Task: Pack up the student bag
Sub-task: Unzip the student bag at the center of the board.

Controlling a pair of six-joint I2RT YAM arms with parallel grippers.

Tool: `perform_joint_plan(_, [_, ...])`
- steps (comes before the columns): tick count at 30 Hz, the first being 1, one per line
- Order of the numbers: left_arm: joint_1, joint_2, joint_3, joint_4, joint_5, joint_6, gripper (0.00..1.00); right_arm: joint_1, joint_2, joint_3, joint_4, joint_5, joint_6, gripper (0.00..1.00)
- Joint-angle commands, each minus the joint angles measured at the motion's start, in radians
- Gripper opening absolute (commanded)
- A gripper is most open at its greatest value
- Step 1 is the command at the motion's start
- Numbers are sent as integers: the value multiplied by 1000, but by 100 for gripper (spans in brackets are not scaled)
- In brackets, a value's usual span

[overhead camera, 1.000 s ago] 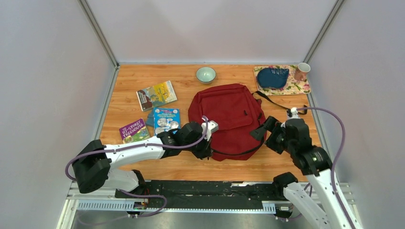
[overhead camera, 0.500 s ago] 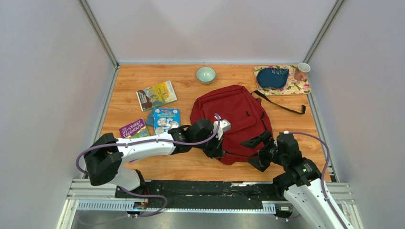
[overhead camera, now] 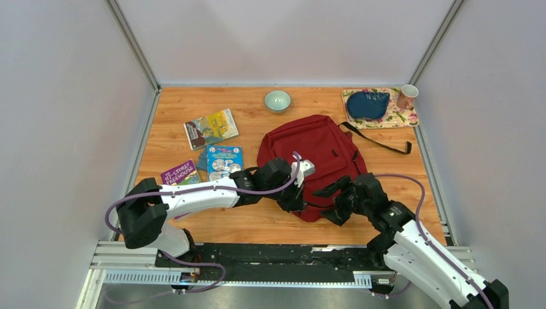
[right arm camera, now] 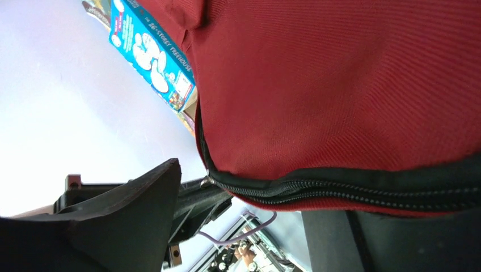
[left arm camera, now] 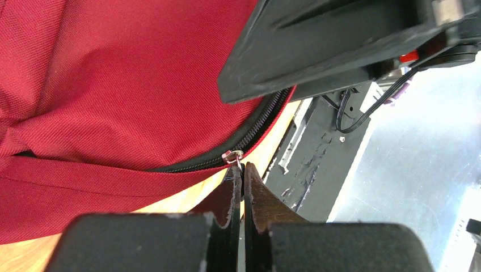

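Top view: big red bag [overhead camera: 315, 151] lies flat on the wood table [overhead camera: 174, 109], abt the middle, a bit twd 3 o'clock. Its black strap [overhead camera: 380, 138] trails out twd 3 o'clock. Both arms reach to the bag's near edge.

The left gripper [overhead camera: 293, 201] is at the bag's 7 o'clock corner. Left wrist view: its fingers [left arm camera: 252, 195] are pressed tight together. The tips touch the little metal ring [left arm camera: 233, 156] on the black zip [left arm camera: 255, 127]. Can't tell if a tab is pinched btw them.

The right gripper [overhead camera: 327, 205] is at the bag's 6 o'clock edge, just beside the left one. Right wrist view: it's spread wide, w/ the zip edge of the bag btw its 2 fingers. One finger stands apart from the cloth; the other is close under the edge.

Other stuff, top view: 3 books at the bag's 9 o'clock side. The blue book [overhead camera: 225, 161] is nearest, the purple book [overhead camera: 181, 175] is at 8 & the yellow book [overhead camera: 211, 128] is at 10. A green bowl [overhead camera: 277, 100] is at 12. A flower mat [overhead camera: 399, 117] is in the far corner at 2, w/ a dark blue pouch [overhead camera: 367, 103] on it & a pink cup [overhead camera: 407, 96] at its 3 o'clock end.
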Motion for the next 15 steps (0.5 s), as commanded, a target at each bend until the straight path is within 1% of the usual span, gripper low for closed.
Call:
perform_joint_plan(1, [-16,-9,51,36,33,42,0,27,70,-18,182,43,25,57])
perform_joint_plan(2, [-16,-11,55,23,35,59,0,27,84,-22,211,46,4,50])
perform_joint_plan(3, [-16,-14,67,6,33,79,0,25,98,-15,227,53,-31,39])
perform_joint_plan(4, [-16,-18,71,-38,20,123,0,25,108,-4,224,62,-106,6])
perform_joint_plan(5, [-16,-23,73,-60,7,143,0,25,133,25,204,73,-143,0])
perform_joint_plan(7, [-14,-49,67,-118,-40,202,0,25,154,39,150,86,-229,0])
perform_joint_plan(11, [14,-106,10,-206,-160,239,0,27,153,33,115,84,-341,0])
perform_joint_plan(15, [112,-173,-111,-243,-183,217,0,27,113,-6,73,86,-438,0])
